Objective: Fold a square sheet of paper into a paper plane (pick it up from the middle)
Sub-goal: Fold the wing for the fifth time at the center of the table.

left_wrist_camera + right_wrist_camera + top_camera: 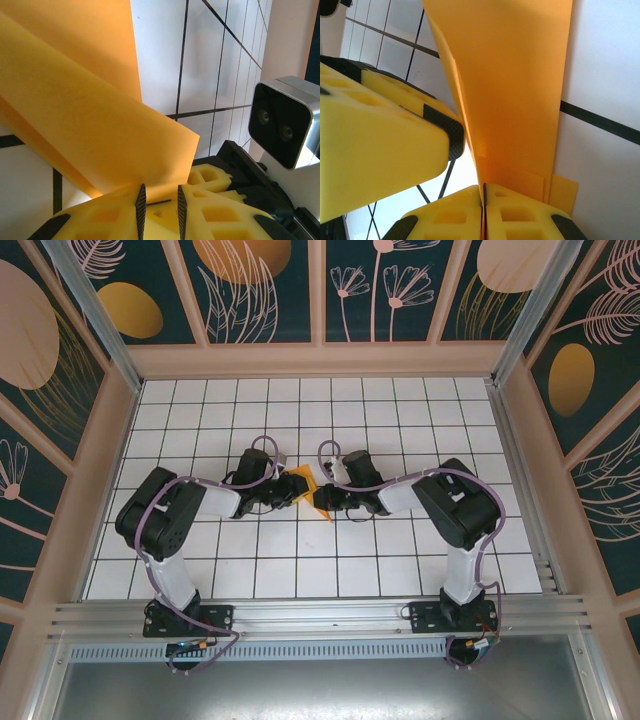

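The square sheet of paper point(303, 480) is bright orange, folded into layers and held off the tiles between my two arms at mid-table. My right gripper point(483, 187) is shut on the lower edge of the paper point(515, 100), with the fold running up from its pads. My left gripper point(159, 192) has its jaws a little apart, and the edge of the folded paper point(100, 125) dips into the gap without being pinched. From above, the left gripper point(285, 490) and right gripper point(325, 502) almost touch. The left gripper's yellow finger point(380, 135) sits close beside the paper.
The right arm's wrist camera point(282, 125) and yellow fingers point(210, 177) are close in front of the left gripper. White grid tiles point(300, 570) cover the table, with patterned walls point(60, 390) around three sides.
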